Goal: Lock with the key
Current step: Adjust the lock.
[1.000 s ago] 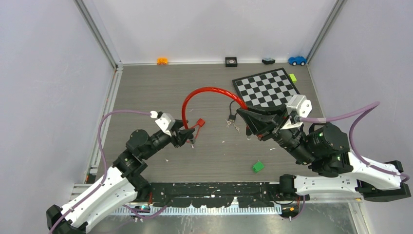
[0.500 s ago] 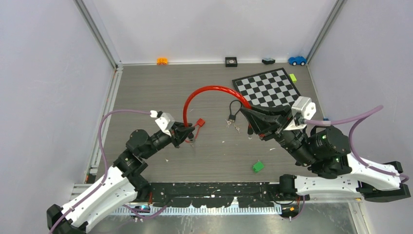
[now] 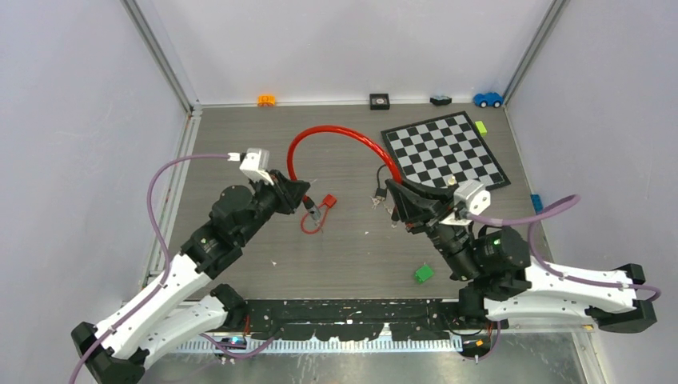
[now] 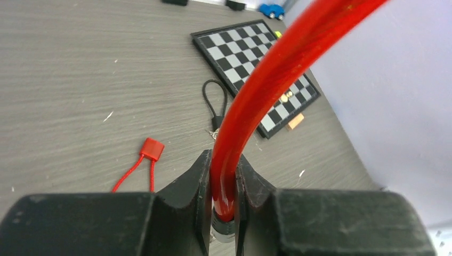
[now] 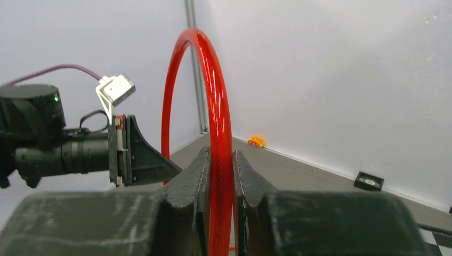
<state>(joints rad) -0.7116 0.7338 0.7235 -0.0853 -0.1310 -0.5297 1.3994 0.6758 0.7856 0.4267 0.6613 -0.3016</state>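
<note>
A red cable lock (image 3: 336,134) arcs above the table between my two grippers. My left gripper (image 3: 305,200) is shut on one end of it; in the left wrist view the jaws (image 4: 224,176) pinch the cable (image 4: 266,80) just above its black collar and metal tip (image 4: 230,233). My right gripper (image 3: 392,190) is shut on the other end; in the right wrist view (image 5: 219,170) the cable (image 5: 216,106) rises between the jaws. Keys on a black loop (image 3: 377,194) lie on the table just left of the right gripper. The lock body is hidden.
A red tag on a red cord (image 3: 326,202) lies under the left gripper. A chessboard (image 3: 448,148) lies at the back right, a green block (image 3: 423,274) near the front. Small toys (image 3: 266,100) line the back wall, with a blue car (image 3: 487,99) at its right end.
My left gripper has risen and moved back and left, carrying its cable end. My right arm has moved down a little. The cable's arc has shifted left and widened.
</note>
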